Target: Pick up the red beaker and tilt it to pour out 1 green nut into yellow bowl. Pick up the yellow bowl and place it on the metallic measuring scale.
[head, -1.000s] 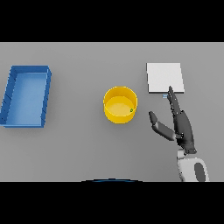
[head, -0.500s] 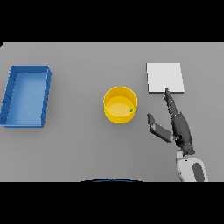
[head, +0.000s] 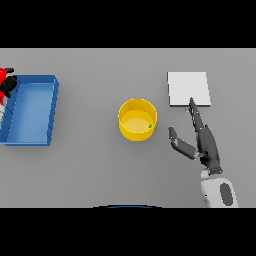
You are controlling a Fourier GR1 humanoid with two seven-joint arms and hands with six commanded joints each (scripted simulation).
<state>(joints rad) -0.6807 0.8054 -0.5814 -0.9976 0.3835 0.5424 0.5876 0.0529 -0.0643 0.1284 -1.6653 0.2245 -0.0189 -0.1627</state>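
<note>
Right hand [head: 207,145] spread, fingers straight, between round yellow bowl [head: 137,120] and flat square scale [head: 188,89].

red beaker [head: 5,76] cut off by left edge, only a sliver shows; dark left hand [head: 8,86] on it mostly out of view, grip unclear; blue tray [head: 52,111] left wall partly hidden

Open table all round the bowl [head: 137,120], nothing touching it. At its 3 o'clock the right hand [head: 202,142], fingers straight, tips at the scale [head: 188,89] edge. Scale bare at 1 o'clock. Bin [head: 31,110] well apart at 9 o'clock.
</note>
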